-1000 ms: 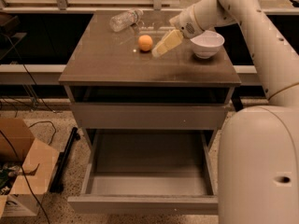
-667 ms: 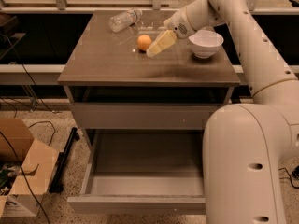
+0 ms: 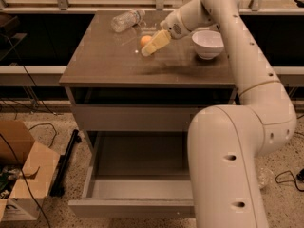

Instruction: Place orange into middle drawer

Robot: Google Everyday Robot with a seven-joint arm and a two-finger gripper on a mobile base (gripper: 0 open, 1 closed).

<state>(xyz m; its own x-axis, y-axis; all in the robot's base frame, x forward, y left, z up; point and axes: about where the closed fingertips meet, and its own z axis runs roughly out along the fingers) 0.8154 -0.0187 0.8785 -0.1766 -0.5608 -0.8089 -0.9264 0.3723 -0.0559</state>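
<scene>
The orange (image 3: 144,39) sits on the brown cabinet top (image 3: 109,61), near the back middle. My gripper (image 3: 153,44) reaches in from the right and is still a little short of the orange's front right side, partly covering it, low over the top. The middle drawer (image 3: 133,206) is pulled wide open at the bottom of the view, and its flat grey floor is bare. My arm's big white link covers the drawer's right part.
A clear plastic bottle (image 3: 125,20) lies at the back left of the top. A white bowl (image 3: 207,43) stands right of the gripper. The upper drawer (image 3: 142,97) is slightly open and dark inside. A cardboard box (image 3: 21,175) and cables lie on the floor at left.
My gripper has moved left from beside the orange until it overlaps it. The orange, bowl, bottle and drawers have stayed put.
</scene>
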